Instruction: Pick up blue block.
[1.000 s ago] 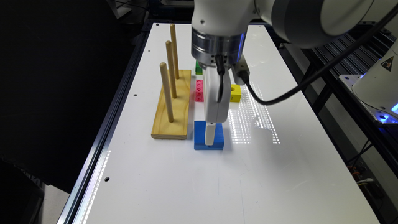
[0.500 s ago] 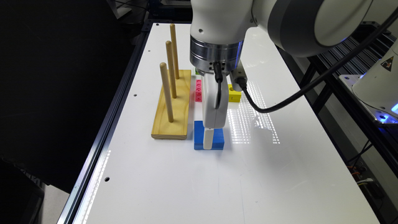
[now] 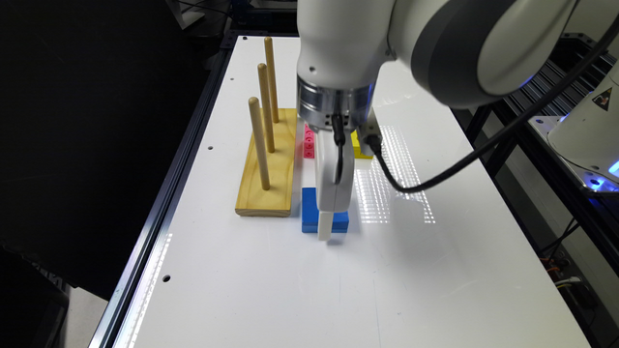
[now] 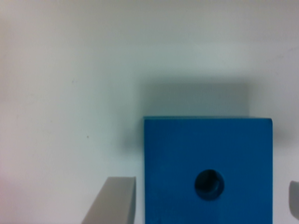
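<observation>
The blue block (image 3: 309, 213) lies flat on the white table, just to the exterior view's right of the wooden peg base. It is square with a round centre hole (image 4: 209, 184). My gripper (image 3: 325, 231) is down at the block, its white body covering the block's middle. In the wrist view my gripper (image 4: 208, 189) is open and straddles the blue block (image 4: 177, 154). One finger (image 4: 114, 200) stands close beside one side face. The other finger (image 4: 294, 198) is a little off the opposite face.
A wooden base (image 3: 268, 179) with three upright pegs (image 3: 258, 142) stands beside the block on the exterior view's left. A pink block (image 3: 308, 142) and a yellow block (image 3: 358, 145) lie behind my wrist. The table's black rail (image 3: 169, 193) runs along the left.
My wrist has come down over the blue block, bringing the fingers lower around it. The block has not moved.
</observation>
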